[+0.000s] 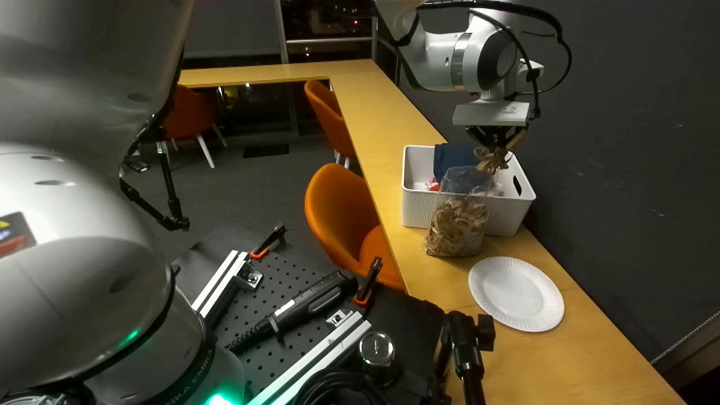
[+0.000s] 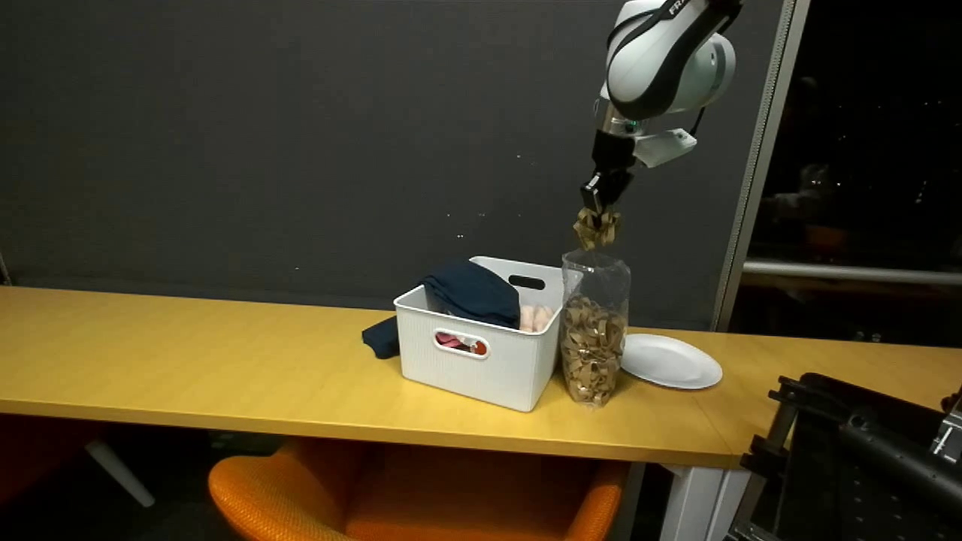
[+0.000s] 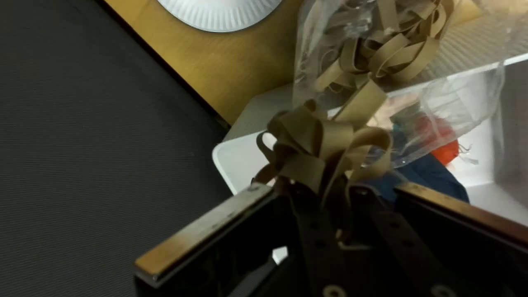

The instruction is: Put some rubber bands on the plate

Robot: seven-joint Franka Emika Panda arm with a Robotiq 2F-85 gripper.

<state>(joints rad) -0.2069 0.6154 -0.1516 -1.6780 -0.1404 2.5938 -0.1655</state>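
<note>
My gripper [image 1: 497, 142] [image 2: 599, 201] [image 3: 331, 196] is shut on a bunch of tan rubber bands [image 1: 493, 160] [image 2: 597, 229] [image 3: 305, 132], whose loops spill out past the fingertips. The bunch hangs in the air just over the mouth of a clear plastic bag [image 2: 597, 274]. More rubber bands [image 1: 457, 228] [image 2: 592, 346] [image 3: 387, 57] fill the lower part of that bag, which stands upright on the table. Beyond it lies the white plate [image 1: 516, 292] [image 2: 671, 362] [image 3: 222, 14], with nothing on it. The wrist view cuts off most of the plate.
Beside the bag stands a white bin [image 1: 419, 211] [image 2: 473, 376] holding dark blue cloth [image 2: 473, 293] and small coloured items. A dark wall panel [image 1: 630, 169] runs along the table's back edge. A black stand with a clamp [image 1: 469, 343] rises near the plate.
</note>
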